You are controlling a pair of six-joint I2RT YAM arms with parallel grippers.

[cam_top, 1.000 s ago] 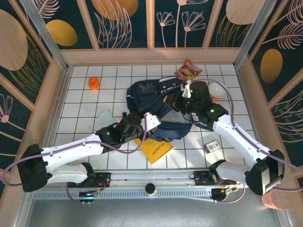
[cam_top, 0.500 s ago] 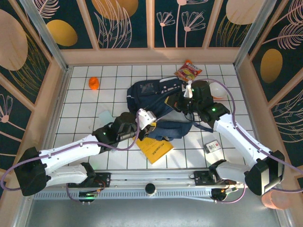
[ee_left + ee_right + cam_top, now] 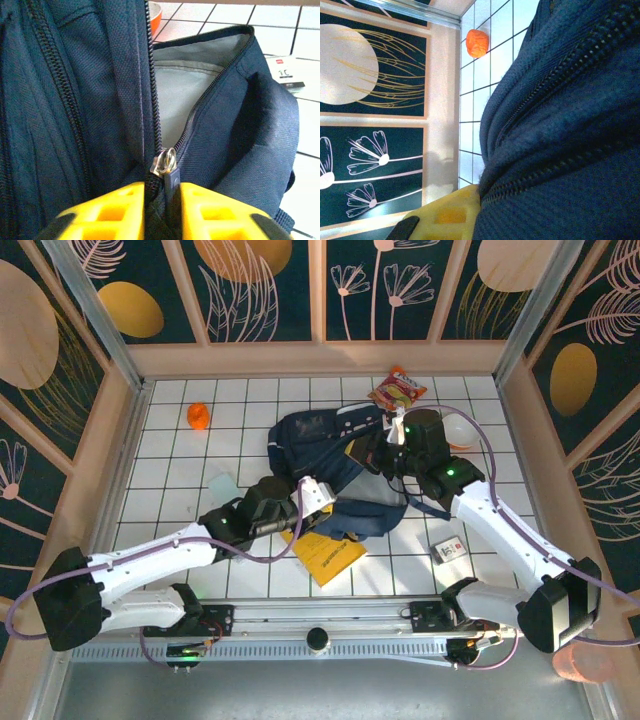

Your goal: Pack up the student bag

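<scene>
The bag (image 3: 320,445) lies mid-frame in the top view, its opened mouth toward the lower right. The left gripper (image 3: 318,494) is at the bag's lower edge and is the nearer one to the zip. In the left wrist view its yellow fingers (image 3: 115,210) stand close together with the zip pull (image 3: 169,169) between and just ahead of them. The zip track runs straight up the frame from there. Whether they pinch the pull cannot be told. The right gripper (image 3: 393,443) is clamped on the bag's right rim. Since half a second ago both grippers have stayed in place.
</scene>
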